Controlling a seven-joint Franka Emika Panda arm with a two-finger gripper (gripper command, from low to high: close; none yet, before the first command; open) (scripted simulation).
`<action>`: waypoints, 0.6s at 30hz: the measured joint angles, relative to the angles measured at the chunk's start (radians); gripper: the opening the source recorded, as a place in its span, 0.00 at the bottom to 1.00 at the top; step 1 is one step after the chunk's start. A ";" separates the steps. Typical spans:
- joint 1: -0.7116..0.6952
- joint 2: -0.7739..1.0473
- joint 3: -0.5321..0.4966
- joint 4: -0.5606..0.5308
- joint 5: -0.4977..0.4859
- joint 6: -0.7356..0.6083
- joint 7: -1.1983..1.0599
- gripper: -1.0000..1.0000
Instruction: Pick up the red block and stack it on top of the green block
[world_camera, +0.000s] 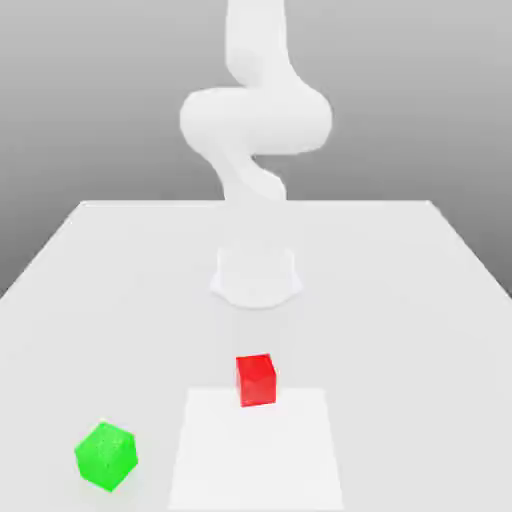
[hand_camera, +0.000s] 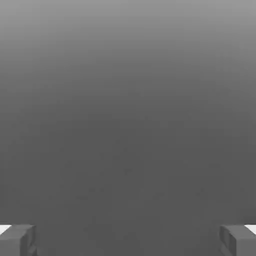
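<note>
Exterior view: the robot arm (world_camera: 256, 120) is white, and its base (world_camera: 256, 280) stands on a pale table (world_camera: 400, 330), near the middle of its width. The upper arm segments rise against a grey backdrop (world_camera: 400, 100), which darkens toward the far edge of the table.

The red block (world_camera: 257, 381), a plain cube, sits in front of the base, near the middle of the view. It overlaps the edge of a white square patch (world_camera: 256, 460) on the side facing the base. The block is turned slightly, so that a side face is visible beside its front face. Most of the patch extends from the block toward the camera.

The green block (world_camera: 107, 457) is a cube with light speckling. It lies on the table toward the exterior view's left, nearer the camera than the red block. It is well apart from the red block and outside the patch. Its outline is angular, with a corner toward the camera and its faces turned differently from those of the red block. The two blocks are separate, unstacked, and look similar in size.

Hand view: the gripper (hand_camera: 128, 241) is open. Its two dark grey fingers (hand_camera: 15, 242) stand wide apart, with grey background between them and nothing gripped. Small white areas adjoin both fingers; what they belong to cannot be determined. The background grades from dark grey to lighter grey.
</note>
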 joint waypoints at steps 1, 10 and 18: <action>0.003 0.027 -0.010 -0.033 0.002 0.024 -0.012 0.50; 0.032 0.274 -0.055 -0.332 0.006 0.235 -0.103 0.50; 0.058 0.578 -0.052 -0.604 -0.019 0.483 -0.164 0.50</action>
